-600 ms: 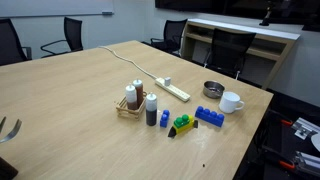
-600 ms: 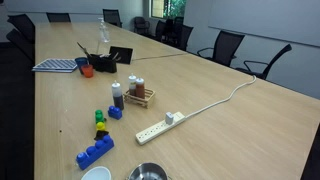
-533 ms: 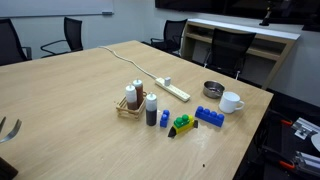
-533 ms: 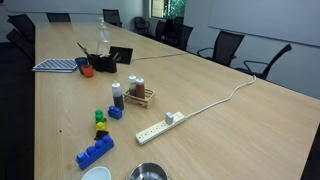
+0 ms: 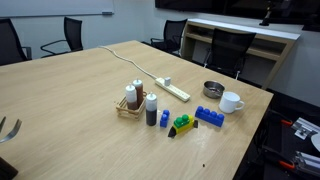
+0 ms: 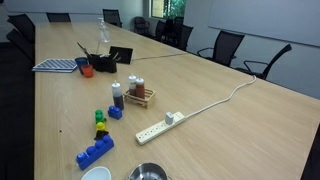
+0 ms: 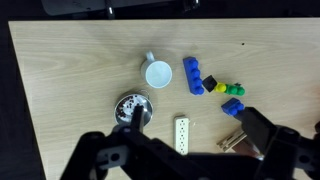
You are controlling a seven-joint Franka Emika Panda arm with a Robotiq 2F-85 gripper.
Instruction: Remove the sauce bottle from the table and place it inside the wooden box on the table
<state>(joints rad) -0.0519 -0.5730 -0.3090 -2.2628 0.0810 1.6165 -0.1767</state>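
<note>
Holds the hand (image 7: 190, 135) high over the surface (image 5: 60, 90), facing down, jaws wide apart, empty. Shows the sauce bottle (image 5: 151, 110) upright, dark with pale cap, just beside the wooden box (image 5: 126, 108).

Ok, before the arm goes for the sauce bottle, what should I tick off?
1. Sauce bottle upright on the table, outside the wooden box: ok.
2. Fingers spread, nothing between them: ok.
3. Gripper close to the sauce bottle: not ok, it is high above the table.
4. Free room in the wooden box next to the white bottle: cannot tell.
5. Room for the fingers between the sauce bottle and the small blue block: cannot tell.
</note>
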